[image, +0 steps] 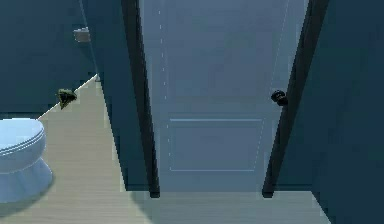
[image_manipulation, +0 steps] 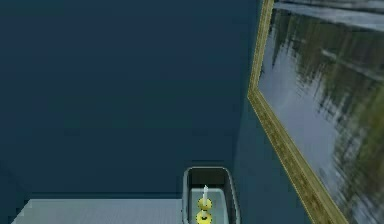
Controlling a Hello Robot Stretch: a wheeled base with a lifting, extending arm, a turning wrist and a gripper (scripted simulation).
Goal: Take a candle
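Candle: cannot make it out in these views.
Tub: sitting dark and open-topped at the bottom edge of the arm side view, its rim (image_manipulation: 210,171) and walls showing behind my own arm.
Gripper: cannot tell its state from these views.
Step in hand: probably lining up the reach towards the tub.
Doing it well: coming down from above instead of from the side, since the tub walls are blocking any level approach; centring on the candle once it is in view; lifting straight up past the rim before drawing back.
Surroundings: framed picture (image_manipulation: 330,90) hanging just right of the tub, so keeping the reach off that side; pale surface (image_manipulation: 90,210) lying at lower left.
Ahead: door (image: 215,90) filling the forward view's centre, toilet (image: 20,150) at lower left, so avoiding any driving forward.
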